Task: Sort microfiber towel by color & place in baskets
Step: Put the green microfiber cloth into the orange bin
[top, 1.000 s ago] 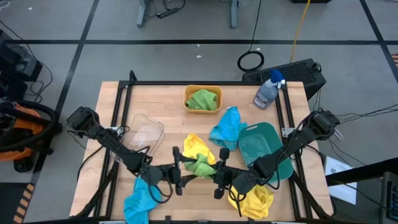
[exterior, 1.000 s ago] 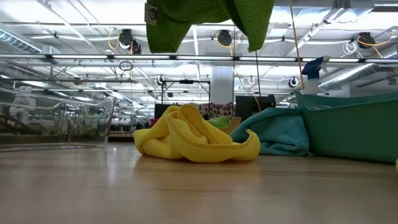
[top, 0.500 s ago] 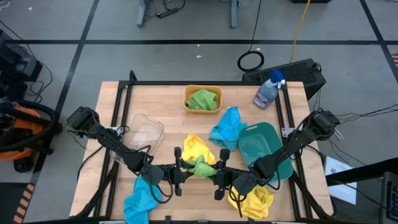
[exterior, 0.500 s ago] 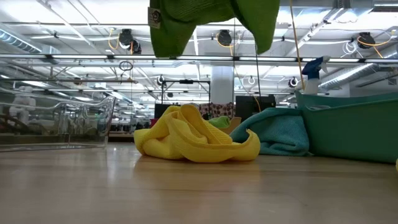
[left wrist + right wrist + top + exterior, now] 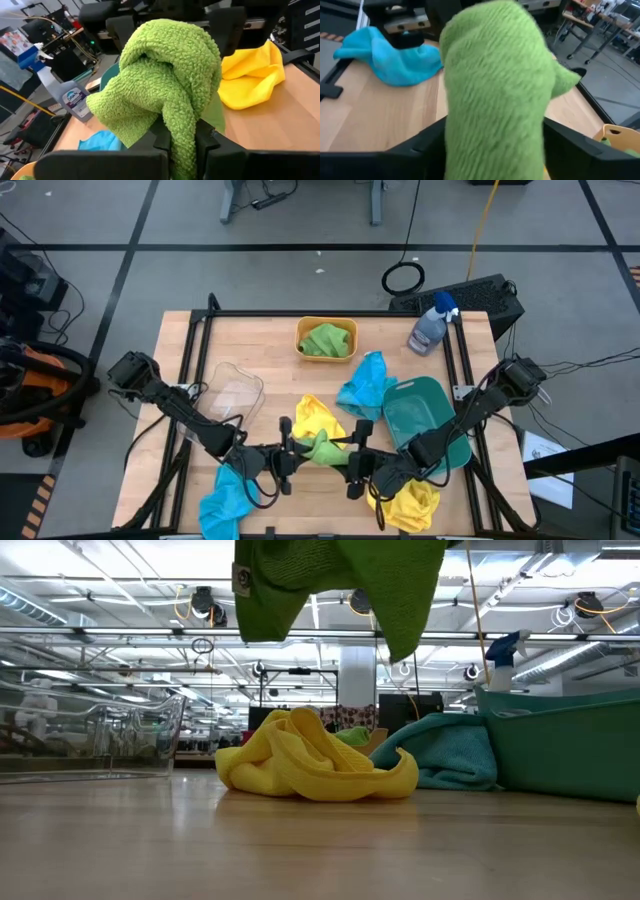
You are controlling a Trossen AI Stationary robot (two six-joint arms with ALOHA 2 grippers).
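Wooden table (image 5: 260,345) holds scattered towels. Left gripper (image 5: 292,455) clamps one green towel (image 5: 322,448), lifted near the front.

Only legible marking: the word "Dawn" on the label of the spray bottle (image 5: 70,95), seen in the left wrist view. No other text, number or sign is readable.

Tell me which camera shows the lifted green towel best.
The left wrist view: the green towel fills it, pinched between that arm's fingers. The right wrist view shows a close blur, the low view only its hanging underside, the high view a small patch between both grippers.
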